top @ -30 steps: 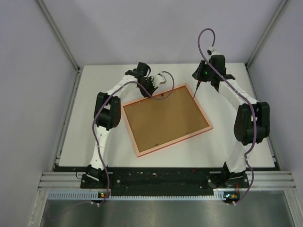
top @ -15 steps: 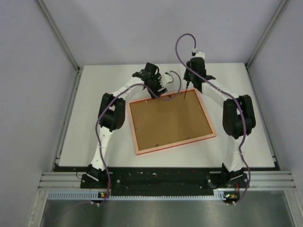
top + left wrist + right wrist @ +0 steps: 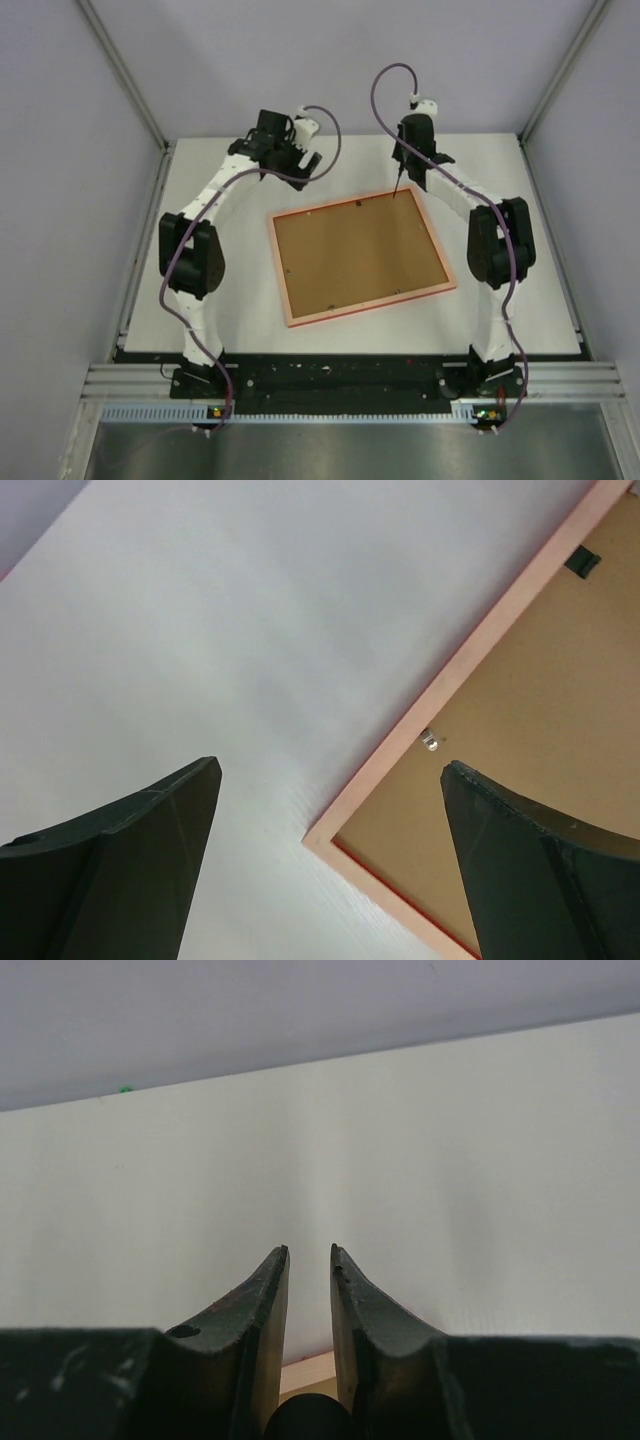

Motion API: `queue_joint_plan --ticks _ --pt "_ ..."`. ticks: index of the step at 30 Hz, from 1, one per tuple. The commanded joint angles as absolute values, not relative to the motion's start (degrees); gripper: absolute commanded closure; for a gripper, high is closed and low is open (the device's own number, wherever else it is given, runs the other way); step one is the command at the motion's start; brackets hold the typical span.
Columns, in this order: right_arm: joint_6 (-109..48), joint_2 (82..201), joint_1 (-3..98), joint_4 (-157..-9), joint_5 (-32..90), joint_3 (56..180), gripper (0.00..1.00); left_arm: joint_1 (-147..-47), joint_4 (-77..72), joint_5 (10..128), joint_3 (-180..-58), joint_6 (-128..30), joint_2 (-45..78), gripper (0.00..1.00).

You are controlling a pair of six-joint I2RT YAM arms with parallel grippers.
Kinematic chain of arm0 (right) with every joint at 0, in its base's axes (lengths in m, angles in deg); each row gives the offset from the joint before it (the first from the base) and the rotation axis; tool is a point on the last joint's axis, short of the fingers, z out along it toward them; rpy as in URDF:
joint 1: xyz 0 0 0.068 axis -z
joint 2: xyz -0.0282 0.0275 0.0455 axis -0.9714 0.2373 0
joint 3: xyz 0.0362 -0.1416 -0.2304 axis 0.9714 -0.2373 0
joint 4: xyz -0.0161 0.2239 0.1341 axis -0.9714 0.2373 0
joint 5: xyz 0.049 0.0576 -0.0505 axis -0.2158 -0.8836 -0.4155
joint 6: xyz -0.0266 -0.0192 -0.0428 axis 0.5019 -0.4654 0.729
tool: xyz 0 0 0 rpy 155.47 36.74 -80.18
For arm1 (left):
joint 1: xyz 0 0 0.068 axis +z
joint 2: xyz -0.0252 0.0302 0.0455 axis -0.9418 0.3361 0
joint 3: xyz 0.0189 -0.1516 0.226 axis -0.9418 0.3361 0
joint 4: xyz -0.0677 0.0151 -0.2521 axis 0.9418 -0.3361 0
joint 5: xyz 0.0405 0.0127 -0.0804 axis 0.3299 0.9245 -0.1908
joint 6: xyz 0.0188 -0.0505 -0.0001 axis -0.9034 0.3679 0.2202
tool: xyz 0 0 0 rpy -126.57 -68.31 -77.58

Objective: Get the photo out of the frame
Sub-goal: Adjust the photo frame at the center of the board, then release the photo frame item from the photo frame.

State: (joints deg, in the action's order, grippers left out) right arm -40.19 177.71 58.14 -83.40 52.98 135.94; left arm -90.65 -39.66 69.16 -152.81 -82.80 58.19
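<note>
Grey walls all round, a white desk (image 3: 520, 300) underneath, and the frame (image 3: 445, 680) lies face down in the middle of it. You see its pale pinkish rim and the brown backing board (image 3: 355, 250) filling it. The photo isn't visible; it's presumably under that board, print side down.

Your left tool (image 3: 330, 768) hangs with its jaws spread wide off the frame's far-left corner, mostly over bare desk. Your right tool (image 3: 309, 1252) stands tip-down at the frame's far-right corner with its jaws drawn nearly together. A thin dark rod shows between the tips, and I can't tell whether they touch the rim.

The job right now, as I read it, is freeing the board. A small metal clip (image 3: 430, 741) sits just inside the rim near the frame's far-left corner. Bring the left tool in over the frame and narrow the jaws before you go down. Use one fingertip to swing the clip off the board instead of grabbing at it. Let the right tool press on the rim, because a light frame will probably skate across the desk. Stay shallow, or you'll likely dig into the board.
</note>
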Motion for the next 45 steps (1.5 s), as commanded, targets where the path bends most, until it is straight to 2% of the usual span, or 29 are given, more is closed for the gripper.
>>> queue_joint_plan --ticks 1,7,12,21,29,45 --pt "-41.8 179.1 58.2 -85.2 54.5 140.5 1.00 -86.2 -45.9 72.2 -149.8 -70.9 53.4 0.02" --pt "-43.8 181.7 58.2 -83.9 51.1 143.7 1.00 -83.3 -53.7 74.9 -146.1 -66.6 54.8 0.02" --pt "-45.2 183.5 58.1 -81.3 49.2 145.9 1.00 -82.9 -54.4 74.1 -144.5 -65.9 56.6 0.09" --pt "-42.4 185.4 56.0 -81.6 53.8 147.3 1.00 -82.9 -55.7 72.6 -145.0 -64.7 60.2 0.21" --pt "-38.7 187.6 52.2 -83.3 62.4 148.9 1.00 -82.9 -55.7 70.5 -144.6 -64.4 60.6 0.21" --pt "-34.6 191.0 50.3 -85.4 72.1 151.5 1.00 -82.9 -55.4 69.1 -143.9 -63.9 61.1 0.24"
